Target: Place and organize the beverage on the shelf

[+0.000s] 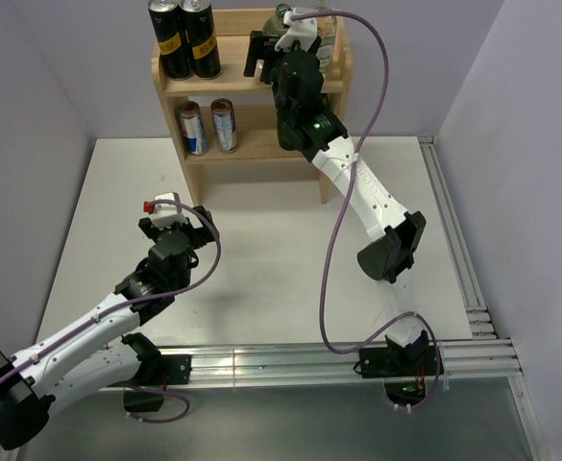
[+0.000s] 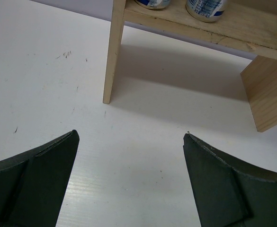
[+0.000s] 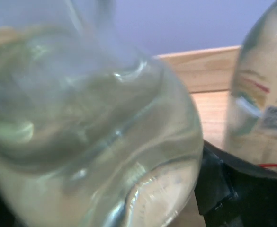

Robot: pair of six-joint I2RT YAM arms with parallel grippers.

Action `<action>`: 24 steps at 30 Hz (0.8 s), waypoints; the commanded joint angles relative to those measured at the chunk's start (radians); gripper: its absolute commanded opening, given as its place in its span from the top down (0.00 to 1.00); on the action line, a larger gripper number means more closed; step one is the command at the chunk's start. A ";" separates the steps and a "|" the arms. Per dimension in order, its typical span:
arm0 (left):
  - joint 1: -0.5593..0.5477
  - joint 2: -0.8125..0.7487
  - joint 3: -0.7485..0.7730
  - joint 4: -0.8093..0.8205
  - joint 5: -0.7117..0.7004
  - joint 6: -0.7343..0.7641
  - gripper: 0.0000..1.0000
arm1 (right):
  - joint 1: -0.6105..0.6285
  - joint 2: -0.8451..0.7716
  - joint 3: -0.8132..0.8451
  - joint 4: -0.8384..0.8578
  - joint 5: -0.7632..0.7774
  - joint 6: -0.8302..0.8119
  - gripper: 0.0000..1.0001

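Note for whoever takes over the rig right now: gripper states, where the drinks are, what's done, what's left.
Left gripper: open, empty, over the table in front of the shelf.
Right gripper: at the shelf's top tier, right side, around a clear bottle; whether it grips is unclear.
Done: two black cans top left, two silver cans on the lower tier, a second bottle beside the first.
Left: confirm the clear bottle stands free, then back that gripper out. The table under the shelf is bare.
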State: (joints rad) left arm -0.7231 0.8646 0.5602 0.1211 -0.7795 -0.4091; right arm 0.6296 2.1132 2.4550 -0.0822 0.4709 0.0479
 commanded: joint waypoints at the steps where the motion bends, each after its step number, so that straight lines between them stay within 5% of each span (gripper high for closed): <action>1: 0.004 -0.026 0.004 0.009 0.016 -0.008 0.01 | -0.018 0.019 0.022 0.007 0.006 0.004 0.07; 9: 0.004 -0.030 0.004 0.008 0.013 -0.008 0.01 | -0.018 0.010 -0.004 0.016 0.006 0.018 0.12; 12: 0.004 -0.030 0.004 0.009 0.013 -0.008 0.01 | -0.016 -0.002 -0.020 0.022 0.006 0.021 0.20; 16: 0.004 -0.029 0.004 0.009 0.014 -0.007 0.01 | -0.018 -0.016 -0.054 0.033 0.014 0.021 0.45; 24: 0.004 -0.029 0.004 0.008 0.010 -0.010 0.01 | -0.018 -0.033 -0.085 0.032 0.023 0.026 0.57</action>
State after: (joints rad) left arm -0.7231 0.8478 0.5602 0.1089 -0.7784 -0.4091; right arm 0.6209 2.1242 2.4012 -0.0338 0.4629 0.0425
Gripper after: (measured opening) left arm 0.993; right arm 0.744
